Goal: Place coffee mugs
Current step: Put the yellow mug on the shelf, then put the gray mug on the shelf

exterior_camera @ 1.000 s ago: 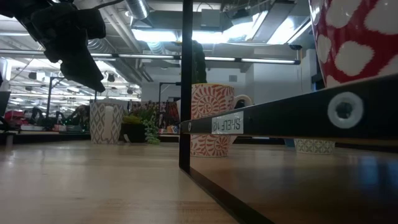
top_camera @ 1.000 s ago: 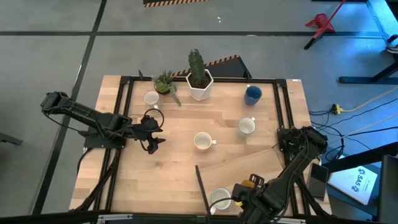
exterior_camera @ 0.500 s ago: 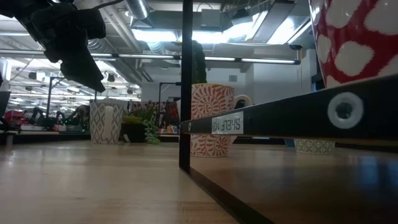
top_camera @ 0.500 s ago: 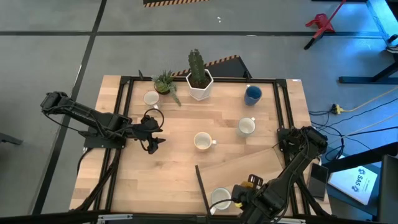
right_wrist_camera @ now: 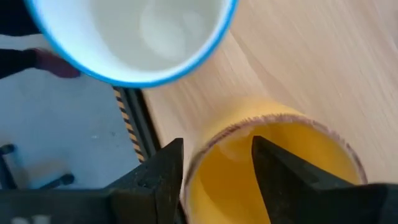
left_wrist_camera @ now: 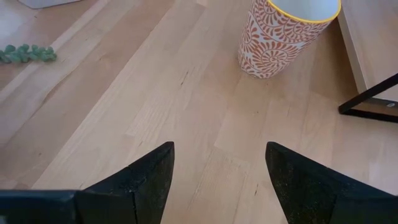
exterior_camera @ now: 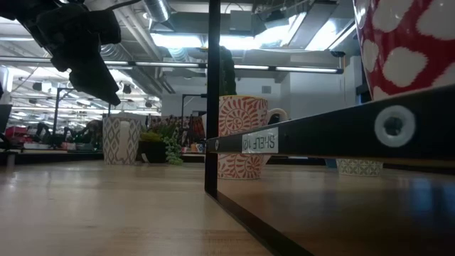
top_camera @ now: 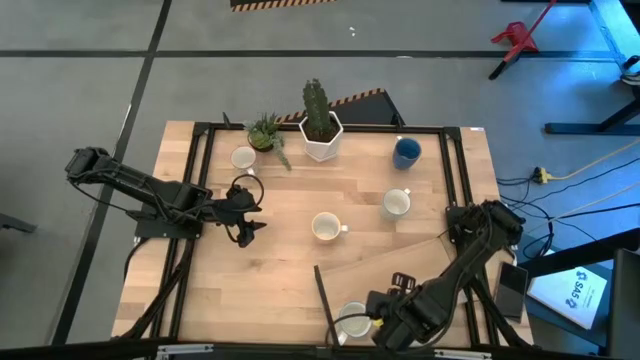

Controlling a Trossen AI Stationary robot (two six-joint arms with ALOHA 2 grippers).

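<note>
My right gripper (top_camera: 383, 308) is low over the wooden shelf board (top_camera: 395, 262) at the table's near edge, beside a white mug (top_camera: 353, 320). In its wrist view its fingers are parted around the wall of an orange mug (right_wrist_camera: 273, 162), which stands upright on the board next to a blue-rimmed white mug (right_wrist_camera: 130, 37). My left gripper (top_camera: 247, 212) hangs open above the table's left half. A patterned mug (left_wrist_camera: 289, 31) stands ahead of it. Other mugs rest on the table: cream (top_camera: 325, 227), white (top_camera: 396, 203), white (top_camera: 243, 157) and dark blue (top_camera: 406, 152). My right gripper comes from above with one finger (right_wrist_camera: 158, 180) outside the orange mug's wall and the other (right_wrist_camera: 283, 180) inside its hollow, at the rim (right_wrist_camera: 196, 158). Whether either finger touches the wall, I cannot tell. The mug stands upright on the board.
A white hexagonal cactus pot (top_camera: 321, 135) and a small green plant (top_camera: 266, 132) stand at the far edge. Black frame rails (top_camera: 200, 180) run along the table's sides. The shelf's black post (exterior_camera: 212, 99) and rail (exterior_camera: 320, 135) rise close to the low camera.
My right arm's wrist has shifted slightly toward the table's left and far edges over the shelf board. The mugs on the table have kept their places.
</note>
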